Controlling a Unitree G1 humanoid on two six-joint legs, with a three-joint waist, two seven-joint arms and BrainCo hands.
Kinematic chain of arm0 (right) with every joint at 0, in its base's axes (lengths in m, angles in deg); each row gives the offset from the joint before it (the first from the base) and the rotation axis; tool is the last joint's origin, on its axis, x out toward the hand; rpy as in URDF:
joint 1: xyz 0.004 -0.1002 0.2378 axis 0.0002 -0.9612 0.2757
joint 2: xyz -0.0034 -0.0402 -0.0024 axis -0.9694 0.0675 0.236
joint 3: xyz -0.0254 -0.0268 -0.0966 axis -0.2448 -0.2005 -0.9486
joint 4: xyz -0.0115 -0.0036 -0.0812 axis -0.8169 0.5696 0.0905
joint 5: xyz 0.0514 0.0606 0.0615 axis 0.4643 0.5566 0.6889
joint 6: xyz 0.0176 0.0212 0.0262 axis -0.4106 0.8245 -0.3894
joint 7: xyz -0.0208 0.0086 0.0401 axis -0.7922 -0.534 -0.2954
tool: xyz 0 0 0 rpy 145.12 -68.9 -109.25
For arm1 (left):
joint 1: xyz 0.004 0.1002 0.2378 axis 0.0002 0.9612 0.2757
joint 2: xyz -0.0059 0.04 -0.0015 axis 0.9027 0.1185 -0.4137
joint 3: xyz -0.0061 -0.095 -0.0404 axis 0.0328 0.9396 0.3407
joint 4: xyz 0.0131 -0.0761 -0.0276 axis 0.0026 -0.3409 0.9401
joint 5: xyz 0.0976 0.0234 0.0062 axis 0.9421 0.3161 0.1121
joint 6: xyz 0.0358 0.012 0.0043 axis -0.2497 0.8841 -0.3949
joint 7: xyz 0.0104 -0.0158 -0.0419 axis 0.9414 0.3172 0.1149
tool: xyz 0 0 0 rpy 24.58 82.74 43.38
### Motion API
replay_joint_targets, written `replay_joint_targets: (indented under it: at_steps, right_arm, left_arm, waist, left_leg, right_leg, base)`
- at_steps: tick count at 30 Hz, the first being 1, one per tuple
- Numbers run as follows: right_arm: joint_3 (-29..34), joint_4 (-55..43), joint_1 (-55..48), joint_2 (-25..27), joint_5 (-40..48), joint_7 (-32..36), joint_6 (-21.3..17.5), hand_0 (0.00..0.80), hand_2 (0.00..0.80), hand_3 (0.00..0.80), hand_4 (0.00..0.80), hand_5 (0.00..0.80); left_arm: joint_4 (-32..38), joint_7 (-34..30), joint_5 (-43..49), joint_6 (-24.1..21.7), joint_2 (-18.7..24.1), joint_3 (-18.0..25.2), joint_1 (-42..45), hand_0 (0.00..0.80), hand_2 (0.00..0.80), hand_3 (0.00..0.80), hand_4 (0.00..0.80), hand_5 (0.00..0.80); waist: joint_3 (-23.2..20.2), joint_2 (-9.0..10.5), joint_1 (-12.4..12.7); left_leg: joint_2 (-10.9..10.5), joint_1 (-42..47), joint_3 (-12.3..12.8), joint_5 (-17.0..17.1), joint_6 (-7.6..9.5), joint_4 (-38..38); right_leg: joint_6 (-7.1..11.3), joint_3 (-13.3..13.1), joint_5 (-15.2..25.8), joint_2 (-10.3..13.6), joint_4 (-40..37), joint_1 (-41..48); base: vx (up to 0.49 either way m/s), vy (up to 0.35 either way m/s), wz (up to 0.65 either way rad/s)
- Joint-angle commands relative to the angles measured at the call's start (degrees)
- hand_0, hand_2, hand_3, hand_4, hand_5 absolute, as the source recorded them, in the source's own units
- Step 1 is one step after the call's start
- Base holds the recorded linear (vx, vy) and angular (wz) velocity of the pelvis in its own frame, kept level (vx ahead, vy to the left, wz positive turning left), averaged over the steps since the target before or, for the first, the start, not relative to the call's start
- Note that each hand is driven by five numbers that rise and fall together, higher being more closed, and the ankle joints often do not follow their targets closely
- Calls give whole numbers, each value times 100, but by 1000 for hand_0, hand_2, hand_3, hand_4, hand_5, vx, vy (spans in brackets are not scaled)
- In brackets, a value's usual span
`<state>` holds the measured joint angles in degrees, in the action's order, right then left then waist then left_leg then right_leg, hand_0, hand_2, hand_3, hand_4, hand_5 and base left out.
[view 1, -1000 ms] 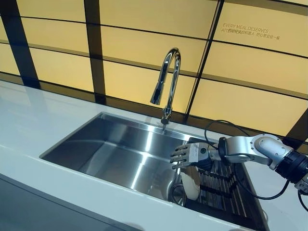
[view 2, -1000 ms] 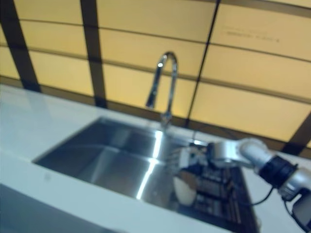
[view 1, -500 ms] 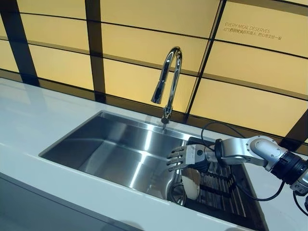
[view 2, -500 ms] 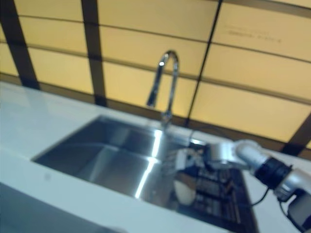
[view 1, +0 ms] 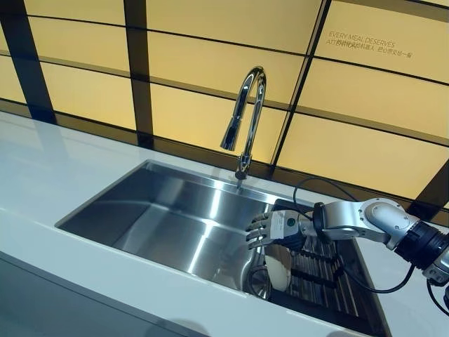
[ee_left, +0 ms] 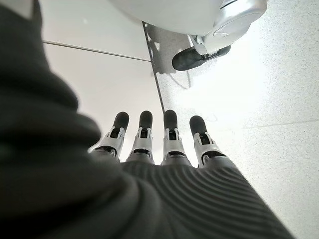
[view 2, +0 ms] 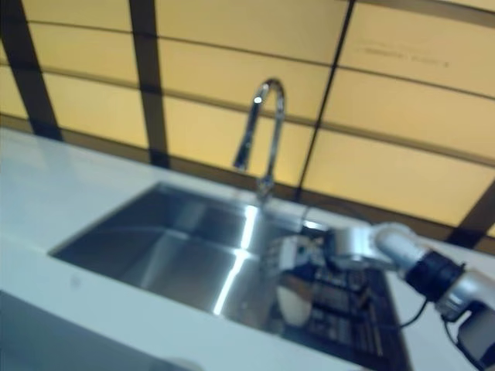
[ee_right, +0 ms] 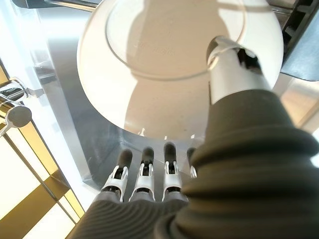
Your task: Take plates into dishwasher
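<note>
My right hand point(view 1: 273, 228) hovers over the white plate point(ee_right: 179, 55), which stands on edge beside the sink's point(view 1: 161, 210) dark rack point(view 1: 326, 270); fingers point(ee_right: 144, 172) straight, thumb point(ee_right: 234, 69) against its face, ready to pinch.

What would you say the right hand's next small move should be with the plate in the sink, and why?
Probably close the fingers onto the plate's rim. The right hand sits just above the white plate, which stands on edge in the sink beside the dark rack. In the right wrist view the fingers are straight and the thumb lies over the plate's face, so no grip looks formed. The left hand hangs idle.
</note>
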<state>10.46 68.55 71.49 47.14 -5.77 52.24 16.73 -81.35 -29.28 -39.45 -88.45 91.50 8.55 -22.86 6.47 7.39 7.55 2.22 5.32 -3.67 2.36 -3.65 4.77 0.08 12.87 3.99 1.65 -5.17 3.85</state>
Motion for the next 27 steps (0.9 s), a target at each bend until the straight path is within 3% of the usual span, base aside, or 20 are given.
replay_joint_targets:
  at_steps: [1,5,9,11,27]
  right_arm:
    - [194,-90,12,66,287,-51,197,144,144,144,144,144]
    - [199,-84,2,50,292,-24,210,182,182,182,182,182]
    - [200,-109,-32,52,285,-23,241,166,166,166,166,166]
    - [216,-105,-60,61,296,21,283,0,0,0,0,0]
    - [224,-62,-96,52,224,91,343,0,0,0,0,0]
  left_arm:
    - [-214,-35,302,-55,97,-149,-132,0,0,0,0,0]
    - [-208,-31,301,-36,96,-148,-155,0,0,0,0,0]
    - [-204,-30,313,-39,98,-135,-144,0,0,0,0,0]
    - [-206,-37,325,-44,104,-121,-150,0,0,0,0,0]
    - [-205,-22,331,-40,102,-113,-161,0,0,0,0,0]
  waist:
    - [10,237,189]
    - [17,244,192]
    - [15,252,188]
    - [18,258,183]
    - [33,278,185]
  left_leg:
    - [-271,-83,270,-259,230,23]
    - [-274,-93,268,-256,236,23]
    - [-269,-94,273,-253,231,23]
    - [-270,-95,275,-253,233,23]
    - [-273,-108,280,-248,236,23]
  right_leg:
    - [428,240,-362,18,17,374]
    - [426,242,-357,16,17,366]
    - [431,237,-349,17,17,361]
    - [431,231,-344,14,17,356]
    - [427,224,-340,8,17,350]
  base:
    - [0,0,0]
    - [0,0,0]
    - [0,0,0]
    - [0,0,0]
    - [0,0,0]
